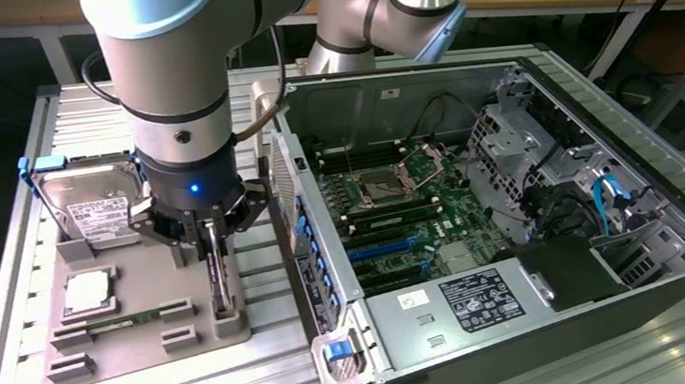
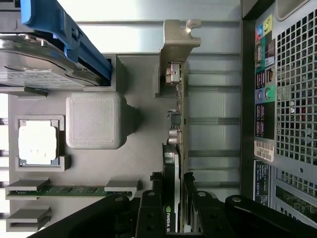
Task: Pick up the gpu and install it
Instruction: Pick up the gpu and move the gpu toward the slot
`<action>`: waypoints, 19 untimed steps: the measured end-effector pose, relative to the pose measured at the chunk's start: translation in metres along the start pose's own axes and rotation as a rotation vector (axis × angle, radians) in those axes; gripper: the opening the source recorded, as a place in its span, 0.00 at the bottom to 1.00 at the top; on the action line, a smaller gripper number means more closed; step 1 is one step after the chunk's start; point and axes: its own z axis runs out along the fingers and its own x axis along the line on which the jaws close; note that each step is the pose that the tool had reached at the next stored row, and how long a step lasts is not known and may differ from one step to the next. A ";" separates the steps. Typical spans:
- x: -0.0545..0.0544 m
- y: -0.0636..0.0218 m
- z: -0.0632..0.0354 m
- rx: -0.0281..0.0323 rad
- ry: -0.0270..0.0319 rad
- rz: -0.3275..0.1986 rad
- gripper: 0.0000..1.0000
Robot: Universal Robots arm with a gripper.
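- The robot arm point(image 1: 167, 67) reaches down over a grey tray point(image 1: 144, 348) on the table point(image 1: 84, 122).
- The tray lies at the exterior view's left, just beside the open computer case point(image 1: 642, 172).
- The graphics card point(image 2: 177, 109) stands on its thin edge in a slot of the tray, on the side nearest the case.
- The card is black and flat, and it has a silver metal end piece point(image 2: 177, 42).
- The pincer point(image 1: 204, 248) is right over the card, at the end away from the metal piece.
- The pincer is narrow and holds the card: one black finger point(image 2: 148, 213) sits on each flat side, touching it.
- The bottom of the card is down in the tray slot, so it is not lifted out.
- A hard drive point(image 1: 91, 211) with a white label and blue clips leans in the tray, behind the pincer in the exterior view.
- A small square silver chip point(image 1: 85, 290) lies flat in its own little pocket of the tray.
- A thin green memory stick point(image 1: 122, 319) lies near the chip.
- Inside the case a green board point(image 1: 408, 214) shows, with long slots.
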 end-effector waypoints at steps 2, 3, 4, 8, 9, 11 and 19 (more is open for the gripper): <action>0.000 0.0001 -0.0007 -0.0010 0.0000 0.000 0.27; 0.000 0.0001 -0.0011 -0.0013 0.0000 0.000 0.27; 0.000 0.0002 -0.0017 -0.0017 0.0001 0.000 0.27; 0.000 0.0004 -0.0076 -0.0025 0.0000 0.000 0.27; 0.000 0.0005 -0.0093 -0.0026 -0.0001 0.000 0.27; 0.000 0.0008 -0.0147 -0.0025 0.0000 0.000 0.27; 0.000 0.0023 -0.0436 -0.0026 0.0000 0.000 0.27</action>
